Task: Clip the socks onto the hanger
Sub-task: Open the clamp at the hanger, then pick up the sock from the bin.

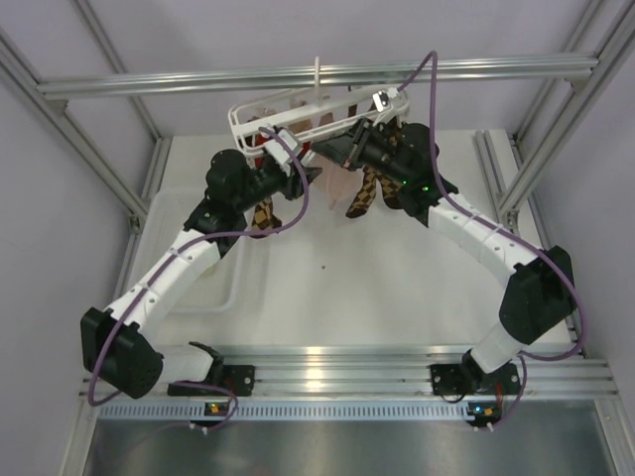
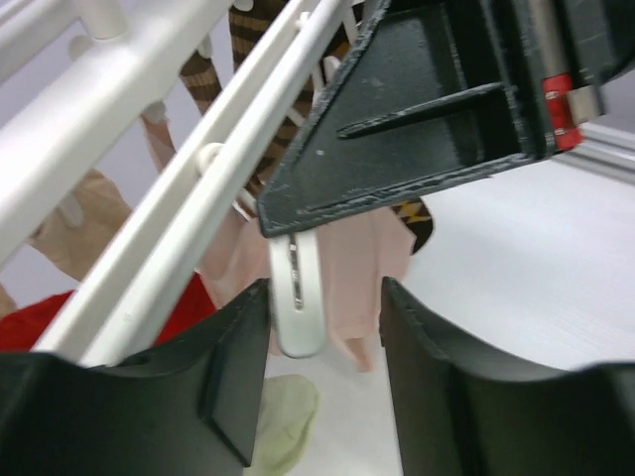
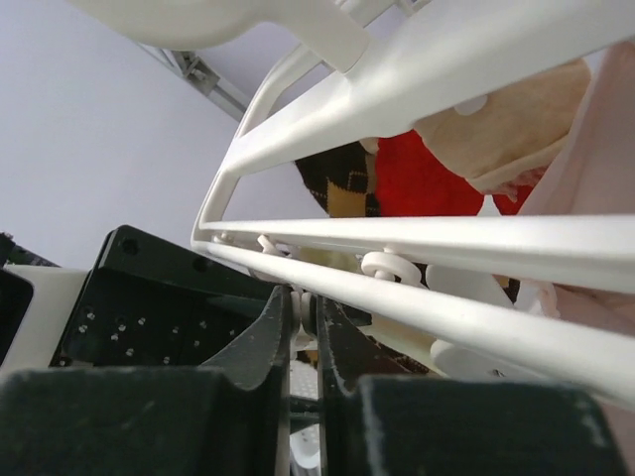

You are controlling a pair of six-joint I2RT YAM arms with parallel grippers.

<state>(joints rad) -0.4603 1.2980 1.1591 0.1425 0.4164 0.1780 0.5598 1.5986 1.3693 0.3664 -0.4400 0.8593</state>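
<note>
The white hanger [image 1: 288,107] hangs from the top rail with several socks clipped on. My left gripper [image 2: 325,290] is open just under the frame; a dangling white clip [image 2: 296,297] hangs between its fingers, close to the left finger [image 2: 233,367], with a pink sock [image 2: 359,288] behind it. A pale cream-yellow sock [image 2: 283,416] lies on the table below, held by nothing. My right gripper [image 3: 305,299] is shut on the top of a white clip [image 3: 308,319] under the hanger's bars [image 3: 446,248]. Its black body [image 2: 427,109] sits right above the left gripper.
Brown argyle socks [image 1: 363,193], a red sock [image 3: 417,178] and a tan sock [image 3: 506,119] hang from the hanger. A shallow white tray [image 1: 184,233] lies on the left of the table. An aluminium rail [image 1: 446,69] crosses above, and both arms crowd under it.
</note>
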